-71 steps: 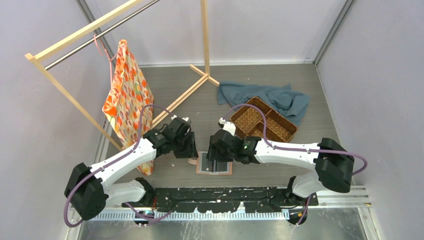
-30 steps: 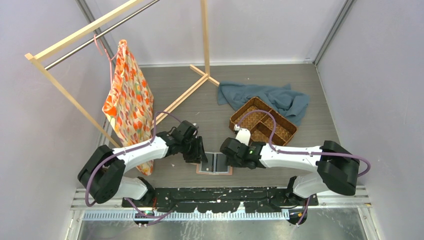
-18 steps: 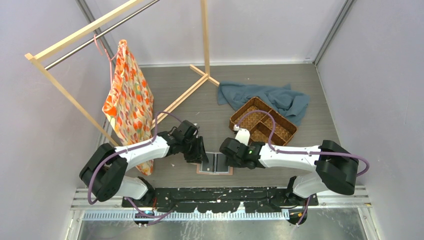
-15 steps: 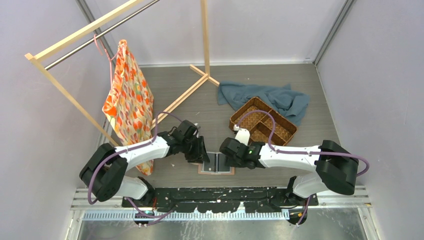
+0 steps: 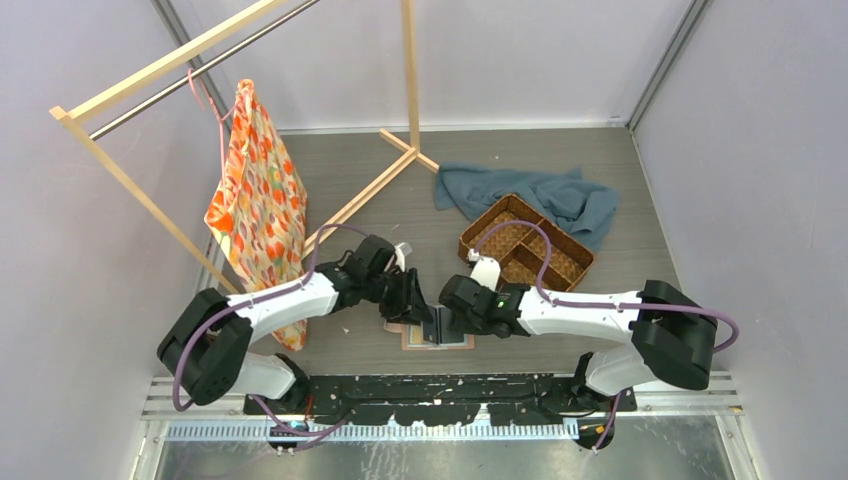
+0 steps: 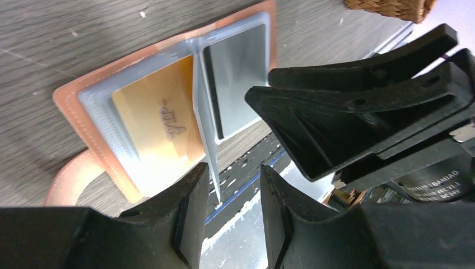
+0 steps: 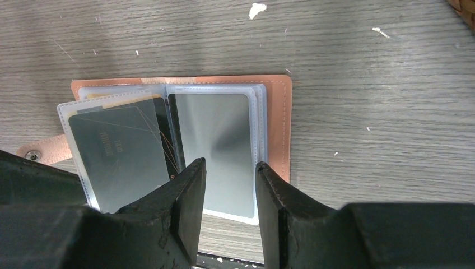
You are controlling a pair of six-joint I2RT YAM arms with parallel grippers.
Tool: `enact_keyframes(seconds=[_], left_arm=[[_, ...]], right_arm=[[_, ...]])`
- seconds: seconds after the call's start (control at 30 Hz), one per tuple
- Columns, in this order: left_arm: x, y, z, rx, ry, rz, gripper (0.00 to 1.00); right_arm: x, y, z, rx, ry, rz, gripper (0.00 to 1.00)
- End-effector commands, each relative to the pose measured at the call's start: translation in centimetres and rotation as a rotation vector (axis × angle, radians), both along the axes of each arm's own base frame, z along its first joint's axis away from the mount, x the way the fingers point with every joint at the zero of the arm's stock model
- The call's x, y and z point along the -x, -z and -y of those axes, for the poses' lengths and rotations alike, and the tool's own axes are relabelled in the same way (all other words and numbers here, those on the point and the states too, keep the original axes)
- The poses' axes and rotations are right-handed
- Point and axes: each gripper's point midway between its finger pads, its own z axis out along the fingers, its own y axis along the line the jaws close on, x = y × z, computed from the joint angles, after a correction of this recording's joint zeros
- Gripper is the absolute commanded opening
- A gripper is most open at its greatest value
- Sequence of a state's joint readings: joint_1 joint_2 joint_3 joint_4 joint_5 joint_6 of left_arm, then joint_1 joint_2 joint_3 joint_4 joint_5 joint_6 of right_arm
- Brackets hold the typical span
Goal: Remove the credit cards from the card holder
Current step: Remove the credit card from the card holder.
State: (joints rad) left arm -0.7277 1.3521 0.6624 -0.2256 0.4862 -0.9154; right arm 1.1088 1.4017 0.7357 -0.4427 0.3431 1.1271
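Card holder (image 6: 66, 102): gold card (image 6: 157, 126) plain only from left wrist; fingers (image 6: 187, 221) (image 7: 187, 210) half-open, gripping nothing.

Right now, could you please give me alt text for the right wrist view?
A salmon-pink card holder lies open on a wood-grain table, dark card left, silvery card right; the right gripper's open fingers frame its centre.

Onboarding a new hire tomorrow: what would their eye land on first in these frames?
The left claw and right claw meet over the open salmon-pink card holder at the near edge of the table, centre. A clear sleeve page stands upright between the left claw's fingers, beside a gold card. Off to the left, a bright orange patterned cloth hangs from a wooden rack.
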Motion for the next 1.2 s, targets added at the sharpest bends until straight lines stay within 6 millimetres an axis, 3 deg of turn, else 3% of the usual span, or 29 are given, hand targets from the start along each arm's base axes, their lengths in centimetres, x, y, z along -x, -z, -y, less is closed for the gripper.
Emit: enact_keyframes(seconds=[0.0,0.43,0.57,0.67,0.8,0.97,1.17], left_arm=[[-0.5,-2.6,2.3,0.11,0.048,0.037,0.4],[0.5,-2.2,7.5,0.122,0.155,0.037,0.39],[1.0,-5.4,9.6,0.241,0.204,0.057,0.4],[0.6,-6.5,8.6,0.216,0.177,0.107,0.4],[-0.4,-5.2,4.7,0.11,0.074,0.124,0.39],[-1.0,-2.1,-0.3,-0.033,-0.089,0.087,0.26],[-0.9,0.7,-2.5,-0.108,-0.149,0.066,0.21]], right_arm=[[-0.8,-1.1,0.7,-0.018,0.063,0.051,0.42],[-1.8,-5.9,7.7,-0.063,0.308,0.226,0.47],[-2.0,-7.1,8.9,-0.082,0.334,0.268,0.47],[-2.0,-7.8,8.7,-0.084,0.306,0.277,0.47],[-2.0,-8.0,6.2,-0.107,0.219,0.248,0.47],[-0.9,-7.8,-0.4,-0.247,0.0,0.157,0.47],[-0.3,-6.0,-5.7,-0.346,-0.113,0.034,0.47]])
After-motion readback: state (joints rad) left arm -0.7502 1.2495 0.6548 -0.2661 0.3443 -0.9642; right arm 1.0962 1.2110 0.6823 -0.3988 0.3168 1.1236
